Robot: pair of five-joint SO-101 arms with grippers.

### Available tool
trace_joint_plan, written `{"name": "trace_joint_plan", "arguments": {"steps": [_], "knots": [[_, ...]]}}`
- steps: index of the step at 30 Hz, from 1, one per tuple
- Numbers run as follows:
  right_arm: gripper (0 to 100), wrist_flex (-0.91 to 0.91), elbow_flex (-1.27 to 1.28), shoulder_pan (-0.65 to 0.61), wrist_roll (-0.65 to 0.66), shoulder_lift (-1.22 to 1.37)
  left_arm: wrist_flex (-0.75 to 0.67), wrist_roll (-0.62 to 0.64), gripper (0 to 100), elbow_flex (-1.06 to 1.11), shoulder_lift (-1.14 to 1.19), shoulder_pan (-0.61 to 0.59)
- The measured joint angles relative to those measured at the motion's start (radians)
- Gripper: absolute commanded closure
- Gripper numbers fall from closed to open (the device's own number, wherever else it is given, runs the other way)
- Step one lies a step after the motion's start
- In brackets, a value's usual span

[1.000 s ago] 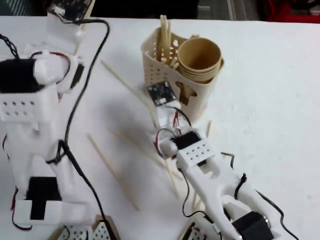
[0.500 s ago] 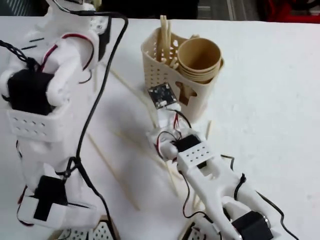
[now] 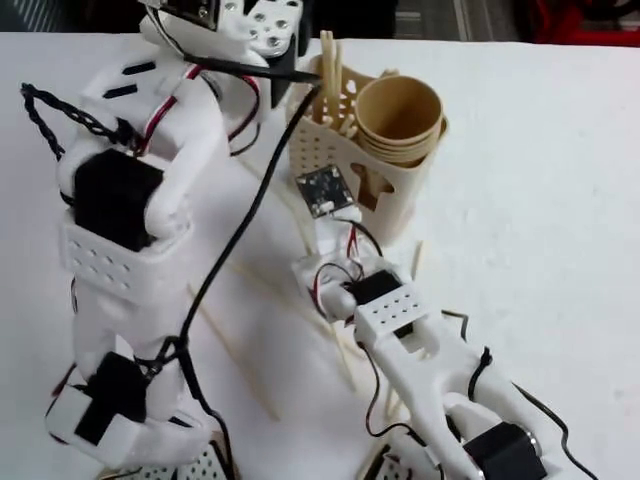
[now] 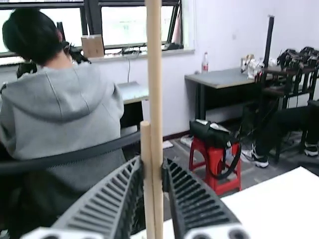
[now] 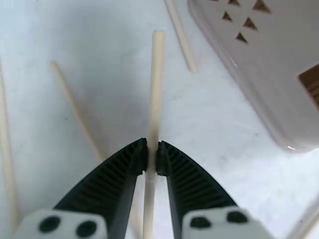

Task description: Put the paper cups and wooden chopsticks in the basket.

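Observation:
My left gripper (image 4: 152,163) is shut on two wooden chopsticks (image 4: 153,74) that stand upright between its fingers. In the high view it (image 3: 272,35) is raised beside the far left rim of the cream basket (image 3: 340,165). Stacked paper cups (image 3: 400,115) and several chopsticks (image 3: 328,60) are in the basket. My right gripper (image 5: 152,148) is low over the table, shut on one chopstick (image 5: 155,74) lying just in front of the basket's wall (image 5: 264,59). The right arm (image 3: 392,300) stretches toward the basket from the near edge.
More loose chopsticks lie on the white table: one (image 3: 235,350) by the left arm's base, some (image 3: 340,350) beside the right arm, a short end (image 3: 417,258) at the basket's foot. Black cables (image 3: 240,230) hang from the left arm.
The left arm has risen and swung from the table's far left toward the basket's rim. The right arm has held still.

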Motion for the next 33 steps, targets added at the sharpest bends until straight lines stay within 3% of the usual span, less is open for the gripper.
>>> {"name": "trace_joint_plan", "arguments": {"steps": [11, 17, 24, 30, 33], "knots": [[98.1, 0.000, 0.000, 0.000, 0.000, 0.000, -0.117, 0.002, 98, 0.000, 0.279, -0.031], [98.1, 0.000, 0.000, 0.000, 0.000, 0.000, -0.121, 0.110, 98, 0.000, 0.379, -0.101], [98.1, 0.000, 0.000, 0.000, 0.000, 0.000, 0.008, 0.121, 97, 0.000, 0.396, -0.115], [98.1, 0.000, 0.000, 0.000, 0.000, 0.000, 0.123, 0.121, 75, 0.000, 0.396, -0.115], [98.1, 0.000, 0.000, 0.000, 0.000, 0.000, 0.166, 0.126, 70, 0.000, 0.396, -0.115]]}}
